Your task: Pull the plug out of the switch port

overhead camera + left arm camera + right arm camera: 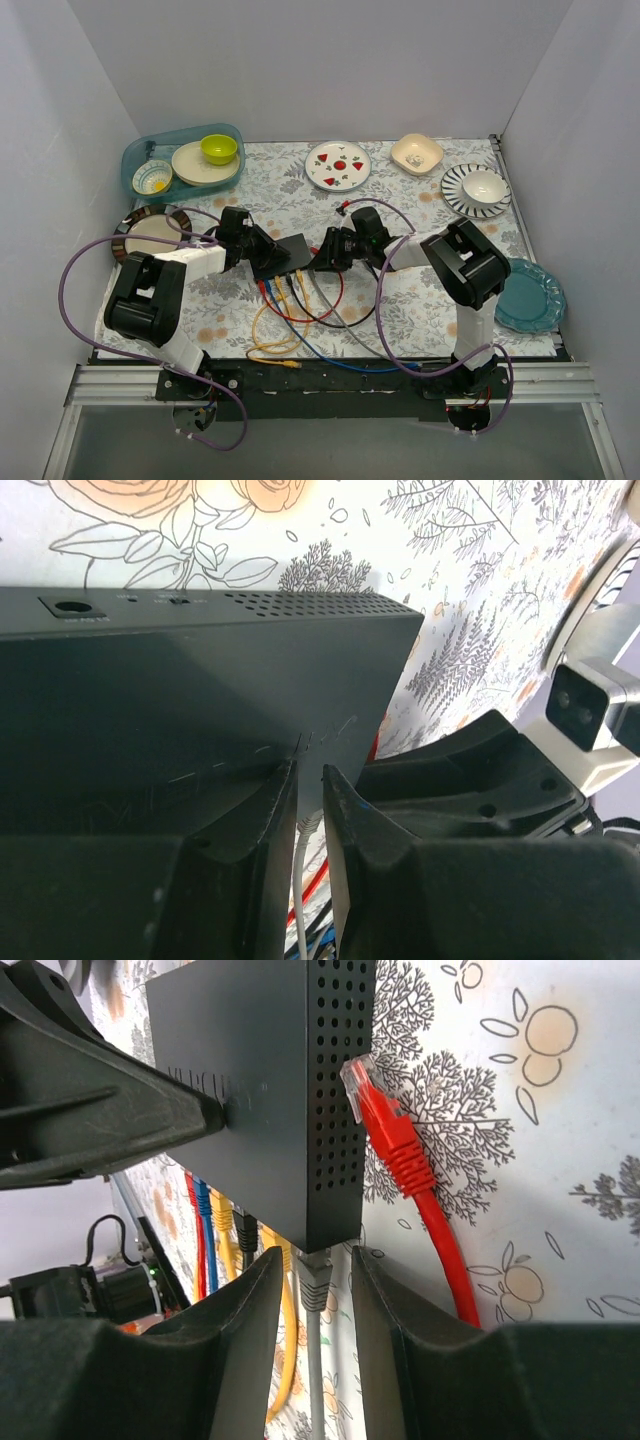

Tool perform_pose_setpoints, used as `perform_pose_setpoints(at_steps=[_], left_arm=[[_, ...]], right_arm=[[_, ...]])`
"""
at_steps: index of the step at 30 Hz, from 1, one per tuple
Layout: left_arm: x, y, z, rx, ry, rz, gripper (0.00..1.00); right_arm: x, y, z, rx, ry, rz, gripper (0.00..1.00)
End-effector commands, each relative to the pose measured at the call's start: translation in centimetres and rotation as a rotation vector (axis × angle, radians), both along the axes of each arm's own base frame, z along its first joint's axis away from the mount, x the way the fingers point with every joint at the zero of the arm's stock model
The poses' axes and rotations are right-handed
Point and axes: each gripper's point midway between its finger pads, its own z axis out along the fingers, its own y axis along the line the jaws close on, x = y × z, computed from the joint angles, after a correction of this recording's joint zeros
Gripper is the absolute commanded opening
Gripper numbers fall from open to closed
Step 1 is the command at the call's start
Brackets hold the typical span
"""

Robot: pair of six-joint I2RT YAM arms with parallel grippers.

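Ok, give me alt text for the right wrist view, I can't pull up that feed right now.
The right gripper has its fingers on either side of a grey plug seated in the near edge of the black switch. A loose red cable lies unplugged on the floral cloth beside the switch, and red, blue and yellow cables hang from other ports.

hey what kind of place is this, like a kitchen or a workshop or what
Most likely a robot test cell, not a real kitchen: plain white walls box in a table with a floral cloth, two arms are bolted to its near edge, and the switch with colored cables sits among plates and bowls, such as the teal plate.
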Motion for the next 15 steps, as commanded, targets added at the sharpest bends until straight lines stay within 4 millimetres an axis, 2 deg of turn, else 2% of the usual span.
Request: perform_pose_setpoints(at_steps=[1,7,15], left_arm=[[-1.7,0.5,-1.1,0.020,0.045,-0.013,0.18],[-1.9,0.5,-1.1,0.023,0.043,-0.026,0.18],[-2.2,0.4,-1.3,0.018,0.046,-0.043,0.18]], right_arm=[[1.2,1.0,0.6,0.042,-0.009,-0.009,0.42],[1.2,1.1,0.1,0.046,0.014,-0.017,0.42],[1.1,1.2,-0.5,0.039,0.034,-0.020,0.33]])
